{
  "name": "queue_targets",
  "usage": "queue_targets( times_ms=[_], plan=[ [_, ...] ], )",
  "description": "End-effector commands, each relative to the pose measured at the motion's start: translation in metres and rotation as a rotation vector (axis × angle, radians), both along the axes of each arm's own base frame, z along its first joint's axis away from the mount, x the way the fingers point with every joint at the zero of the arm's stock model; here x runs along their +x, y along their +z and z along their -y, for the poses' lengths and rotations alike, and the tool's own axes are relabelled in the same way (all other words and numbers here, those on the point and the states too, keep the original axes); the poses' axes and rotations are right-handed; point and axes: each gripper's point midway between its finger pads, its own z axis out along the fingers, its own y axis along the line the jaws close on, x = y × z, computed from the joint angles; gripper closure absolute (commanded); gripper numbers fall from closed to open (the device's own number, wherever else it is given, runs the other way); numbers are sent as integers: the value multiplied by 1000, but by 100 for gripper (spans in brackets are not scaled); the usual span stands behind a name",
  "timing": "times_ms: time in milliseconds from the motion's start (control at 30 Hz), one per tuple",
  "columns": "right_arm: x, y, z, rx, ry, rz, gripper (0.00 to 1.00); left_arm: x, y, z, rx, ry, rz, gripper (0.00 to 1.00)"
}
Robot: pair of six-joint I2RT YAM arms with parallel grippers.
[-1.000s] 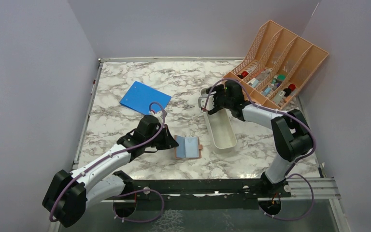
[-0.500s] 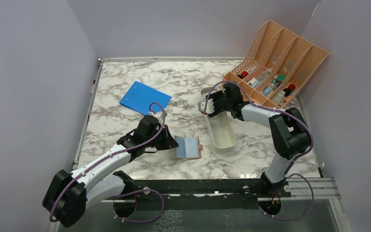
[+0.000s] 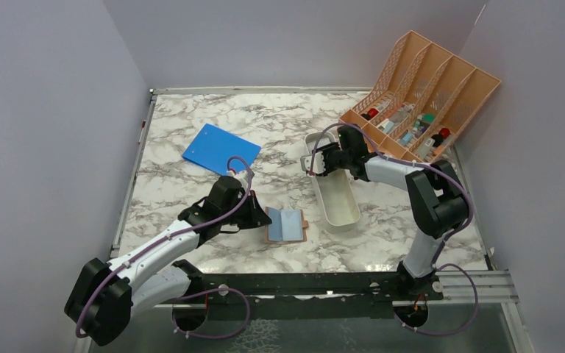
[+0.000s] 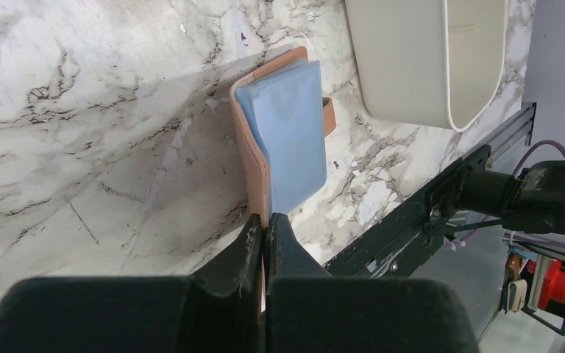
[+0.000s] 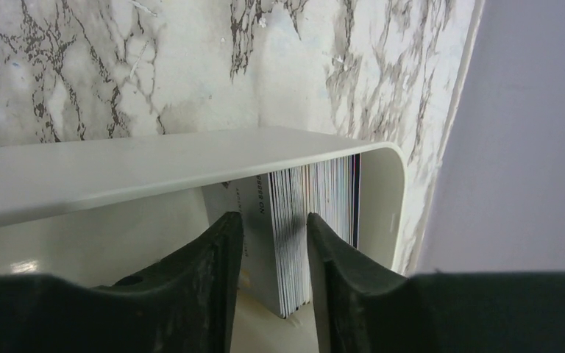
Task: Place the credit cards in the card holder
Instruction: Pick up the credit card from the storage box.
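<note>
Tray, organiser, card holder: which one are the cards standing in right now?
The long white tray, not the peach organiser or the card holder. The credit cards stand on edge, stacked at its far end, the right gripper straddling some.

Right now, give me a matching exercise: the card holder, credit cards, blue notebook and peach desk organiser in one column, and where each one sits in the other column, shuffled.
Things:
1. card holder
2. credit cards
3. blue notebook
4. peach desk organiser

Places:
A. far right corner of the marble table
B. standing on edge at one end of the white tray
C. lying open, one edge in the left gripper
D. flat on the far left part of the table

Pairs: 1-C, 2-B, 3-D, 4-A
</note>
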Motion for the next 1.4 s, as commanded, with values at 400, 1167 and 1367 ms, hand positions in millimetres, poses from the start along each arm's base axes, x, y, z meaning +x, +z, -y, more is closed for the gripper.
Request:
queue_targets(
  times_ms=[400, 1167, 1367],
  plan=[
    [23, 43, 1, 57, -62, 106, 63, -1, 6, 3, -40, -10, 18, 100],
    [27, 61, 2, 66, -65, 121, 78, -2, 4, 3, -41, -12, 15, 100],
    [27, 63, 3, 66, -70, 119, 79, -1, 5, 3, -41, -12, 20, 100]
  ],
)
